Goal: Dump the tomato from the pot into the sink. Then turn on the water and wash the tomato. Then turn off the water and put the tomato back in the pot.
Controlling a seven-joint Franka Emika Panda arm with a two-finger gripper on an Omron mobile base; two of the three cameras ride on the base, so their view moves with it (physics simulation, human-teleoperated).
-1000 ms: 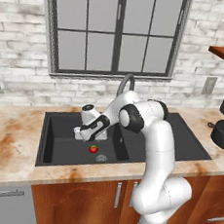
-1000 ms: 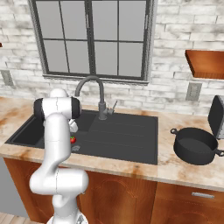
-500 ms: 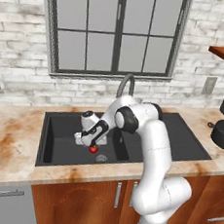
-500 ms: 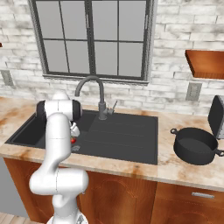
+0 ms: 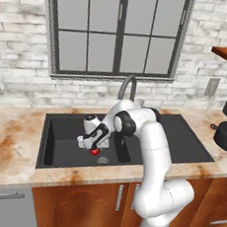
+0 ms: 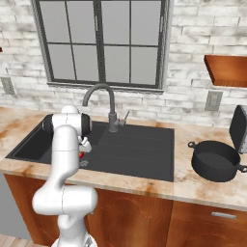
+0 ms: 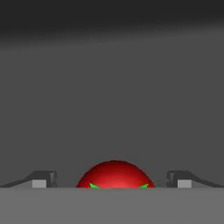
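The small red tomato (image 5: 95, 152) lies on the floor of the black sink (image 5: 64, 130), close to the round drain (image 5: 102, 160). My gripper (image 5: 92, 146) hangs low in the basin right over it, jaws open. In the hand view the tomato (image 7: 115, 174) sits between the two fingertips (image 7: 43, 179), with a gap on each side. The right base view shows a sliver of the tomato (image 6: 81, 155) beside my arm. The black pot (image 6: 215, 160) stands on the counter right of the sink (image 6: 140, 149). No water runs from the gooseneck faucet (image 6: 99, 91).
The faucet's lever (image 6: 124, 117) sticks out behind the sink. A dark appliance (image 6: 239, 129) stands at the far right by the pot. The sink's flat drainboard (image 6: 144, 154) lies between basin and pot. A window sits in the brick wall behind.
The gripper has come down into the basin, closing in on the tomato. Its jaws stayed open. The tomato has not moved.
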